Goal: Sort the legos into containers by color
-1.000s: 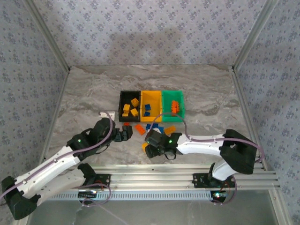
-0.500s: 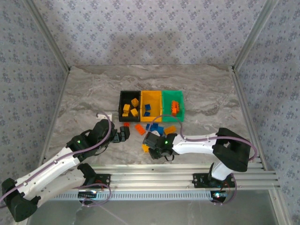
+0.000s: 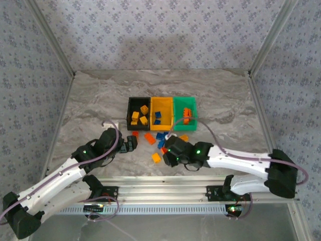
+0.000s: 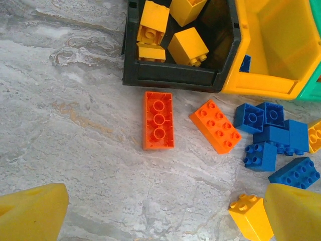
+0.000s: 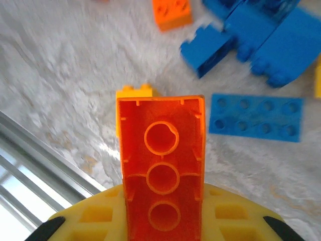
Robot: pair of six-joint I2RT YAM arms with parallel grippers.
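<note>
right jaws: gripping a red-orange brick (image 5: 161, 186), underside showing, clear of the bench (image 3: 90, 100) | likely bound for green bin (image 3: 184, 98), where reds sit | left jaws: wide open, empty, over loose bricks (image 4: 158, 120)

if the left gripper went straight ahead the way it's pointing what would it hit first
Probably the orange brick lying hollow side up, just short of the black bin. Depth is hard to judge from here.
</note>
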